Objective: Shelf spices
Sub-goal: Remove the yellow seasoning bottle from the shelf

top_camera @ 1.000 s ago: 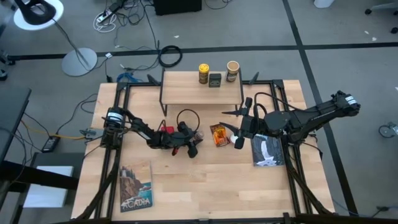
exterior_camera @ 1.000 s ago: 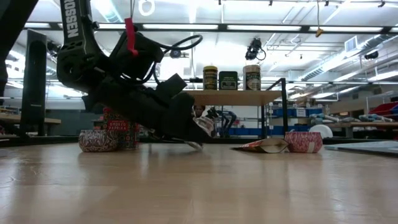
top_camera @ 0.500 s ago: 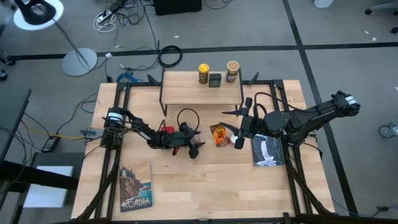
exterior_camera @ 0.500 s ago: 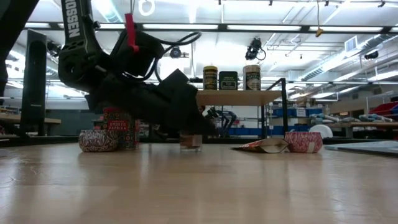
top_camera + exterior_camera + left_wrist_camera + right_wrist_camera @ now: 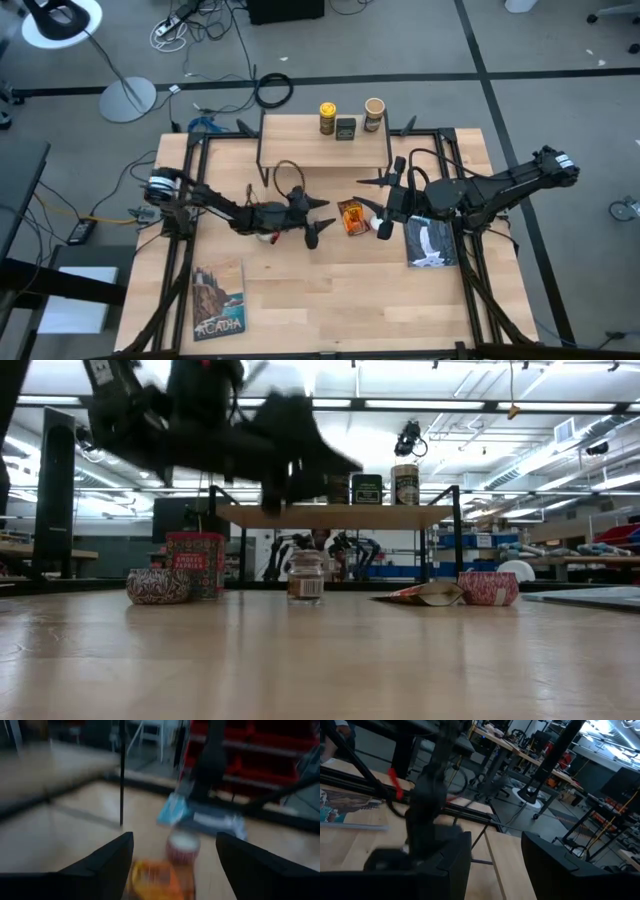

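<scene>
"ACADIA" on the book (image 5: 218, 300)

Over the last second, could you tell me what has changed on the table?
The left gripper let go of the small jar, which now stands upright on the table, and lifted clear with fingers open. The right gripper, orange packet and three containers on the shelf stayed put.

- Even, bright overhead light; long ceiling strip lights (image 5: 420, 405) glare white in the low view.
- The left arm (image 5: 215, 435) is smeared with motion blur there.
- The left wrist view is blurred throughout.
- Shadows on the table (image 5: 330, 290) are soft and faint.
</scene>
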`<action>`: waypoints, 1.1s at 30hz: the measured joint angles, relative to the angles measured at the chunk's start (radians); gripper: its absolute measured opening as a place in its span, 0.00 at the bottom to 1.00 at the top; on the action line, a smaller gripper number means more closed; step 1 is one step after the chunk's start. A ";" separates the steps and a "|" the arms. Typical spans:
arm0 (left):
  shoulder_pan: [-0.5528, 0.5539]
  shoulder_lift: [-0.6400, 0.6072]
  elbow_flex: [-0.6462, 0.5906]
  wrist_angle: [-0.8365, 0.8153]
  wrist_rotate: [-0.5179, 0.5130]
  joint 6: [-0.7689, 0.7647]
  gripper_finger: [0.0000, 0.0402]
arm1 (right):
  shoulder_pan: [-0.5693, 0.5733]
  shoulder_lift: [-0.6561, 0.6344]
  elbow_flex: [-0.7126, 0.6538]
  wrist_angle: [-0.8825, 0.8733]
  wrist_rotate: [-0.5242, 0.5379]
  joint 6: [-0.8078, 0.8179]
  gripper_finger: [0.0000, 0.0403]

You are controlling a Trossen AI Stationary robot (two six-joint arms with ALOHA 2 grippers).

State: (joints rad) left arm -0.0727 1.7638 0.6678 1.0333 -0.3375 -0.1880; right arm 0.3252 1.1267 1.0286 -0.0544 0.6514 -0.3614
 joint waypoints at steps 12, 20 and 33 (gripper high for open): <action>0.085 -0.366 0.383 -0.871 -0.110 0.324 0.67 | -0.001 0.000 0.000 0.005 0.001 -0.017 0.43; 0.321 -0.246 0.937 -1.457 0.117 0.440 0.66 | 0.000 0.000 0.000 0.026 0.001 -0.046 0.43; 0.600 0.170 1.643 -2.059 0.237 0.605 0.76 | 0.005 0.000 0.000 0.053 -0.044 -0.100 0.43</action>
State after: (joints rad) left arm 0.5277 1.9335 2.3108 -1.0261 -0.1001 0.4173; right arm 0.3298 1.1267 1.0286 -0.0012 0.6072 -0.4616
